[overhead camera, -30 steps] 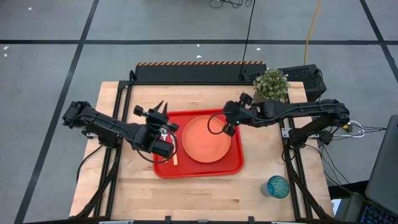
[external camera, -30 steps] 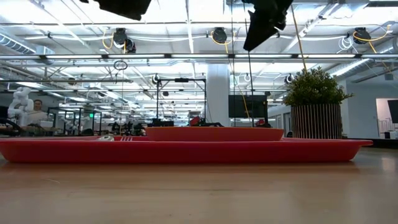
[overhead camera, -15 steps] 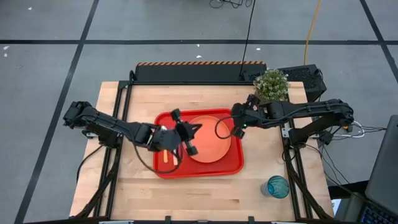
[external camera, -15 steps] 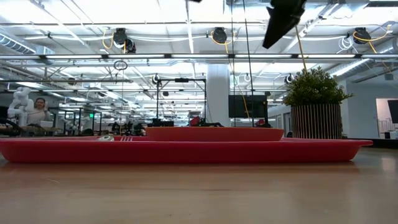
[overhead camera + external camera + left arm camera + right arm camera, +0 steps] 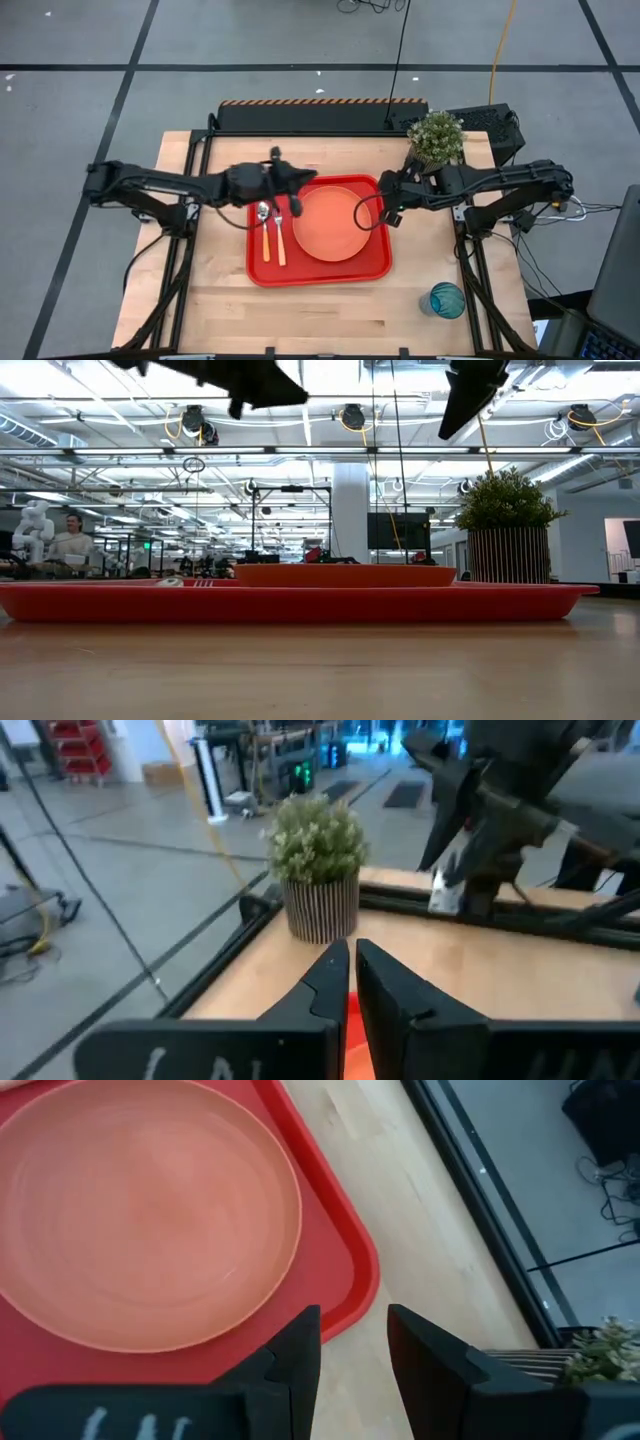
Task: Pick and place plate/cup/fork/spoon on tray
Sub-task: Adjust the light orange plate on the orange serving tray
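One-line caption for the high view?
Plate, fork and spoon sit on the tray; cup remains on table.

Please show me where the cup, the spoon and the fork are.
cup (image 5: 447, 299), high view, on its open top.
spoon (image 5: 264, 236), high view, on its orange handle.
fork (image 5: 280, 240), high view, on its orange handle.

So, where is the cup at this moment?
In the high view the cup stands on the bare table near its front right corner, outside the tray and apart from the plate.
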{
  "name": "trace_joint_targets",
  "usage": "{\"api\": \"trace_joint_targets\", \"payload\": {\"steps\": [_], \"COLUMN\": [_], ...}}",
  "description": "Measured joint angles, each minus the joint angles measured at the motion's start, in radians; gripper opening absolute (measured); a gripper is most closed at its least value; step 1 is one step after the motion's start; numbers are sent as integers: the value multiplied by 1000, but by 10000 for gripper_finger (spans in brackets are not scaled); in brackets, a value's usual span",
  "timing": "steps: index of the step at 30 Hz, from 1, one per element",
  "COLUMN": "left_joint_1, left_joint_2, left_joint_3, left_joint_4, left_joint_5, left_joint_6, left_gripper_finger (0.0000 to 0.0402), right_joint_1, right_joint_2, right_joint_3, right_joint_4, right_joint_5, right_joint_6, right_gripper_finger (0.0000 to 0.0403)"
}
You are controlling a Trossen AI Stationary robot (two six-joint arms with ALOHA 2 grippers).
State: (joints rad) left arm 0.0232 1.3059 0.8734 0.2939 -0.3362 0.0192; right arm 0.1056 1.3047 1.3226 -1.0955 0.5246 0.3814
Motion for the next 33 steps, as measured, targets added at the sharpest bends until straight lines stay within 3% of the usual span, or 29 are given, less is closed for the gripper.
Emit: {"api": "trace_joint_targets", "payload": {"steps": [4, 8, 10, 12, 15, 20, 25, 33], "left_joint_1": [6, 57, 92, 127, 186, 244, 274, 287], "left_joint_2": [-177, -312, -355, -387, -408, -411, -431, -540], "left_joint_3": [-149, -295, -351, -381, -414, -424, -425, -424], "left_joint_4": [137, 271, 316, 353, 313, 294, 269, 106], "left_joint_5": [24, 245, 330, 338, 336, 342, 435, 480], "left_joint_6": [67, 126, 131, 127, 110, 102, 103, 129], "left_gripper_finger": [26, 26, 26, 26, 26, 26, 26, 26], "right_joint_1": [-14, -53, -95, -142, -203, -250, -250, -256], "right_joint_2": [-3, 6, 42, 88, 162, 281, 389, 527], "right_joint_3": [-43, -86, -82, -65, -12, 128, 261, 308], "right_joint_4": [52, 206, 246, 262, 244, 193, 173, 132], "right_joint_5": [0, -21, -109, -194, -264, -291, -291, -375], "right_joint_6": [-9, -94, -123, -124, -121, -159, -204, -168], "right_gripper_finger": [110, 110, 110, 110, 110, 110, 110, 110]}}
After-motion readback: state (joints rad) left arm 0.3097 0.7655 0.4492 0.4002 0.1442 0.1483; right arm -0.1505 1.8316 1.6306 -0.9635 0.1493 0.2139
